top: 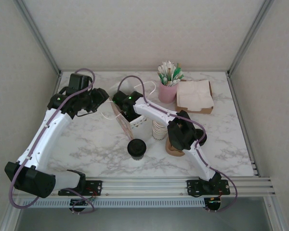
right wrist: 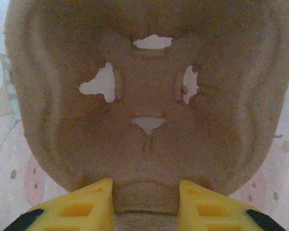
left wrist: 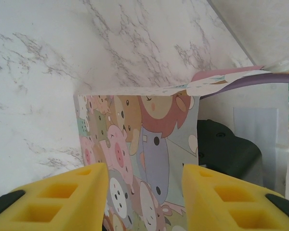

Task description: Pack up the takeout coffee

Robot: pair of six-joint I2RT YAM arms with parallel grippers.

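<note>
We note the coffee cup [top: 136, 148] upright on the surface [top: 101, 150], toward the bases from the nearer right pincer [right wrist: 144, 185], itself clamped on a pulp tray [right wrist: 149, 96].

Quick headcount, anchoring on the round pink cup [top: 167, 92]: just one of those, stuffed with white and green stir sticks [top: 169, 72] that are too bunched up to count. Right beside it there's one brown cardboard tray of white paper napkins [top: 195, 95]. Nearer the arm bases than the pink cup you get one tall stack of nested cream paper cups [top: 158, 130], one small cup with a round black plastic lid [top: 136, 148] and one paper bag printed with cartoon animals [left wrist: 144, 144]. Two brown moulded-pulp cup carriers [right wrist: 149, 96], four ragged holes in one. Two white-and-black robot arms: left arm [top: 48, 130], right arm [top: 154, 111].
</note>
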